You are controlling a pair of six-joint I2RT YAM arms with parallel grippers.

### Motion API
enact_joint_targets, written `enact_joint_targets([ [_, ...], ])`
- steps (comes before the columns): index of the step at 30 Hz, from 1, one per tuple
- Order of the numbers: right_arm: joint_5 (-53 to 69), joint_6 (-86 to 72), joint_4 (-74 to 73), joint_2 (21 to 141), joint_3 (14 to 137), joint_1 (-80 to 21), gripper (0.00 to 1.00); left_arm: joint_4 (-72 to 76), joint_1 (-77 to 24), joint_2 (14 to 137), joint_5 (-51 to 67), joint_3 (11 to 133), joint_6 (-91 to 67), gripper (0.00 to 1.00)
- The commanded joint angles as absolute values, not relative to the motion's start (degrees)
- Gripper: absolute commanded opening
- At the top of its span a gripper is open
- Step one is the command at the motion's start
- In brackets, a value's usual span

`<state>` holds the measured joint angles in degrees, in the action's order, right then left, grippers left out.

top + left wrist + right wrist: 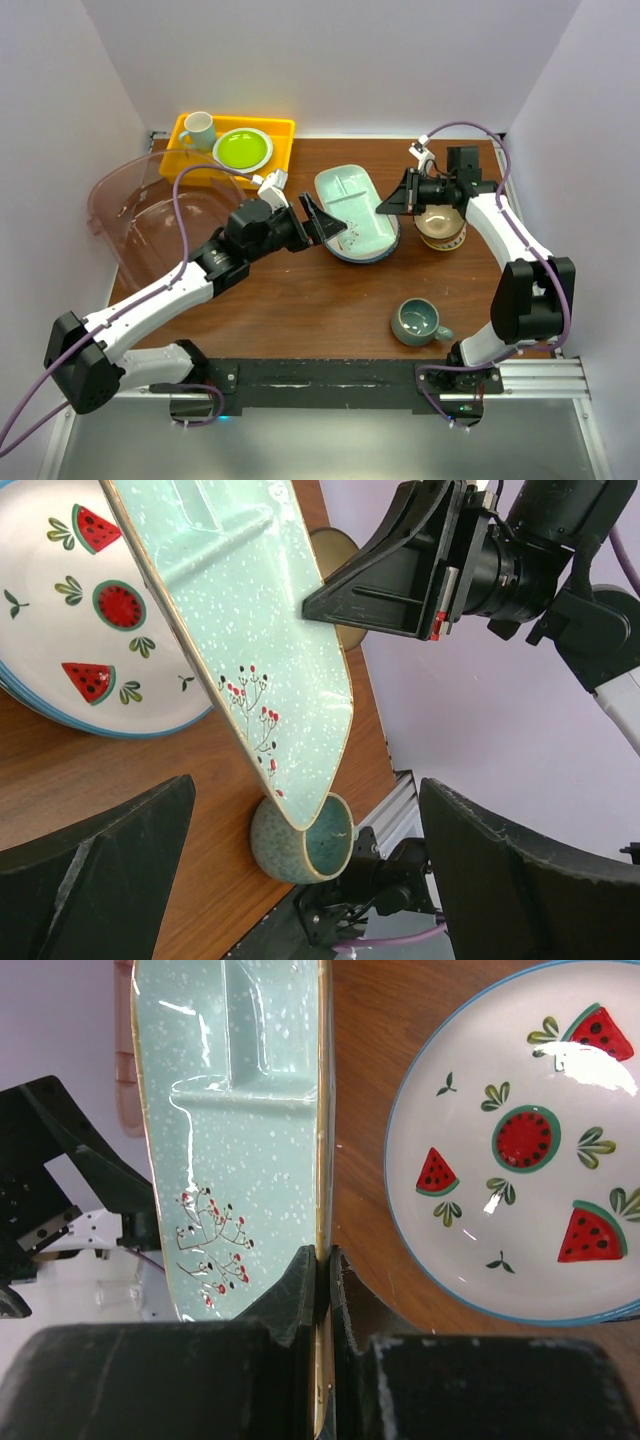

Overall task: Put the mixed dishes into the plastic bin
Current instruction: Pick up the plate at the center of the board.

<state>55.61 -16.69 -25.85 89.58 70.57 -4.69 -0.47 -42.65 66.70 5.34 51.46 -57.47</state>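
My right gripper (322, 1260) is shut on the long rim of the pale green divided tray (230, 1110) and holds it tilted on edge above the watermelon-patterned, blue-rimmed plate (520, 1140). In the top view the tray (352, 200) stands over the plate stack (368, 252) at the table's middle, with the right gripper (388, 207) at its right edge. My left gripper (325, 225) is open and empty, just left of the tray (250, 630). The teal mug (418, 322) sits front right. The cream-tan bowl (440, 228) sits under the right arm. The pinkish bin (150, 215) stands far left. No reddish bowl shows.
A yellow tray (235, 150) at the back left holds a white mug (198, 130) and a lime-green plate (242, 150). White walls close in on three sides. The teal mug (300, 840) lies beyond the tray's lower tip in the left wrist view.
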Motion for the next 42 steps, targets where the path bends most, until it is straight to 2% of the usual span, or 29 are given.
enact_joint_targets([
  [1, 62.4, -21.1, -19.0, 85.7, 70.5, -3.9, 0.00, 2.6, -43.8, 66.8, 2.1, 52.8, -58.4, 1.00],
  [25, 63.5, -28.8, -10.1, 83.1, 65.0, -2.6, 0.00, 4.8, -46.5, 71.1, 0.2, 51.5, -61.3, 1.00],
  [29, 63.5, -29.7, -8.8, 82.8, 63.8, -2.6, 0.00, 5.8, -47.2, 72.7, 0.1, 51.3, -62.3, 0.96],
  [34, 63.2, -29.5, -8.4, 82.4, 63.3, -2.6, 0.00, 4.9, -47.3, 75.3, -5.7, 54.7, -60.9, 0.81],
  [35, 63.2, -29.5, -8.5, 82.3, 63.3, -2.5, 0.00, 2.5, -47.4, 76.0, -7.3, 55.8, -60.4, 0.74],
  [37, 63.0, -28.9, -8.8, 82.0, 63.3, -2.6, 0.00, -3.4, -47.5, 78.3, -8.8, 59.2, -59.6, 0.69],
  [40, 62.7, -28.1, -9.5, 81.7, 63.4, -2.6, 0.00, -6.7, -48.2, 80.9, -10.2, 61.7, -58.0, 0.51],
  [41, 62.7, -28.0, -9.5, 81.7, 63.4, -2.6, 0.00, -6.9, -48.3, 81.3, -10.5, 61.9, -58.0, 0.32],
  [42, 62.7, -27.6, -9.7, 81.7, 63.4, -2.6, 0.00, -7.1, -48.4, 81.6, -10.8, 62.0, -57.9, 0.23],
])
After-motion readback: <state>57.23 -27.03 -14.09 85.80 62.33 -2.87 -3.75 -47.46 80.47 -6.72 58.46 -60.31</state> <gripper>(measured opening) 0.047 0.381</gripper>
